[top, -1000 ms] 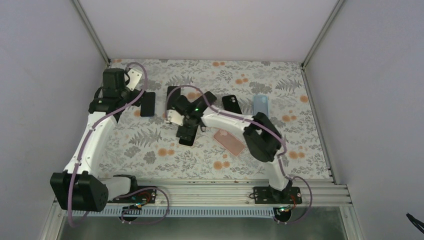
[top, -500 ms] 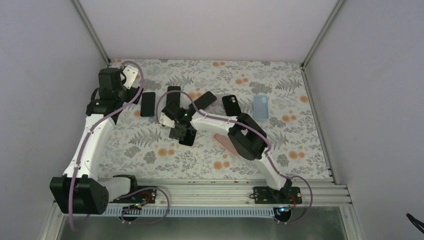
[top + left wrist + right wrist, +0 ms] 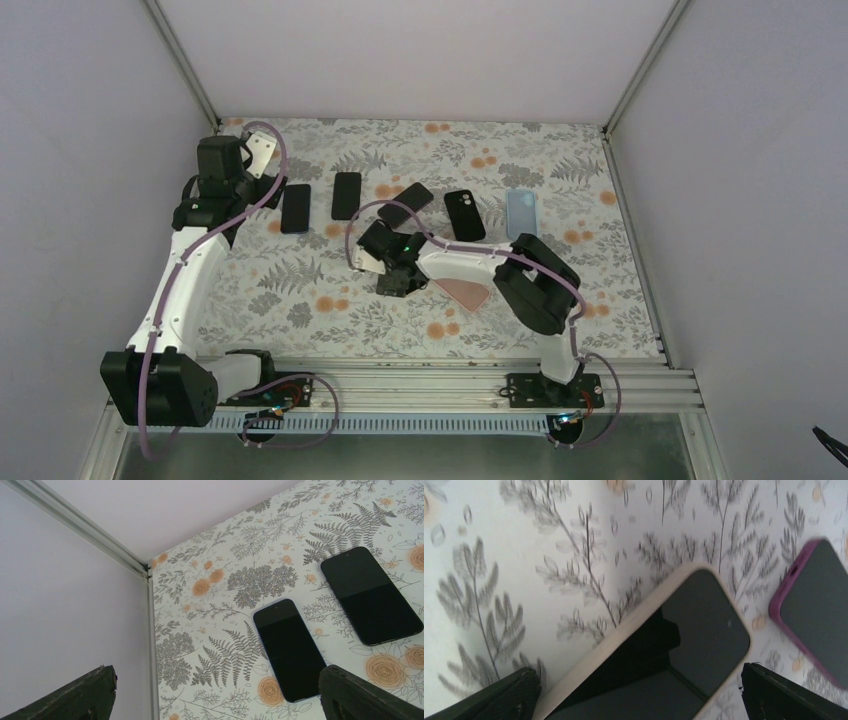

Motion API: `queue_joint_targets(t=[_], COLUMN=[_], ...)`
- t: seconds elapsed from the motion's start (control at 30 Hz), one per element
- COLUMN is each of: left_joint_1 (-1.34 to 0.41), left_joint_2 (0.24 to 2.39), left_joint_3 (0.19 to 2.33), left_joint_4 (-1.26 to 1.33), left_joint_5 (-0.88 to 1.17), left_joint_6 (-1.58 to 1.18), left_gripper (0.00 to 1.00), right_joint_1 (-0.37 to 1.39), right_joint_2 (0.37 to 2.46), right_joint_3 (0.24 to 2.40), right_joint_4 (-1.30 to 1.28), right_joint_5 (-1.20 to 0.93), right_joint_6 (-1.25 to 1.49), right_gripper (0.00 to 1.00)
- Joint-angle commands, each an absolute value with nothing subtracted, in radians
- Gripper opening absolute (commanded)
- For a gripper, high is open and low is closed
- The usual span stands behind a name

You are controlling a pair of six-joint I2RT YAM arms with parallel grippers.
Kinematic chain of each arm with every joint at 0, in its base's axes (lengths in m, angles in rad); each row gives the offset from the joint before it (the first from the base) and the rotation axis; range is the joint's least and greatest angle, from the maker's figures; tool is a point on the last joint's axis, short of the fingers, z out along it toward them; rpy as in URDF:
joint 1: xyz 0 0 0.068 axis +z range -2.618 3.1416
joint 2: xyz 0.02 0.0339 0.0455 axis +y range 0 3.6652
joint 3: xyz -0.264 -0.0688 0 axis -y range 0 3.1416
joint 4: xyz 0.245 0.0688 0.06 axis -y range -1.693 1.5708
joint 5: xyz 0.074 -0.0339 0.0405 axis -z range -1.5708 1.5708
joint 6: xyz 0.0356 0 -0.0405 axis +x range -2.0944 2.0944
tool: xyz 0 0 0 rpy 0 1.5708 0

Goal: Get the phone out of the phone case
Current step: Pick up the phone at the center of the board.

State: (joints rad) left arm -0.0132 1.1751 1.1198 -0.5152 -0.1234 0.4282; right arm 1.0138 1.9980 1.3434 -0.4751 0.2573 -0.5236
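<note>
Floral worktop [image 3: 300, 290], white walls [image 3: 420, 60]. Dark-screened phone [image 3: 696, 625] in cream case [image 3: 644, 611] lying mid-worktop, just below right tool [image 3: 639, 680], spread wide, gripping nothing. Left tool [image 3: 215, 682] far left, likewise spread wide, empty.

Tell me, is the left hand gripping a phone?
No: the left hand is open and empty; the nearest dark phone lies flat on the table.

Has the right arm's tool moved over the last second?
Yes. The right tool shifted right and nearer the arm bases, away from the black phone and toward the pink case.
</note>
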Motion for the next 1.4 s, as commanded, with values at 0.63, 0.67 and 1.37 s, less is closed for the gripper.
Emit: queue_joint_targets(t=[0.63,0.67,1.37], left_joint_1=[0.006,0.006,0.009], left_joint_2=[1.163,1.162,1.202], left_joint_3=[1.124,1.122,1.152], left_joint_4=[-0.541,-0.540,-0.596], left_joint_5=[-0.056,-0.055,0.003], left_joint_6=[0.403,0.403,0.426], left_gripper=[1.00,1.00,1.00], right_joint_1=[0.811,0.798,0.676], right_joint_2=[1.994,2.003,2.125], right_joint_3=[1.268,1.281,1.255], right_joint_4=[-0.690,-0.712,-0.890], right_joint_5=[0.165,0.145,0.072], right_joint_6=[-0.455,-0.459,-0.476], right_gripper=[1.00,1.00,1.00])
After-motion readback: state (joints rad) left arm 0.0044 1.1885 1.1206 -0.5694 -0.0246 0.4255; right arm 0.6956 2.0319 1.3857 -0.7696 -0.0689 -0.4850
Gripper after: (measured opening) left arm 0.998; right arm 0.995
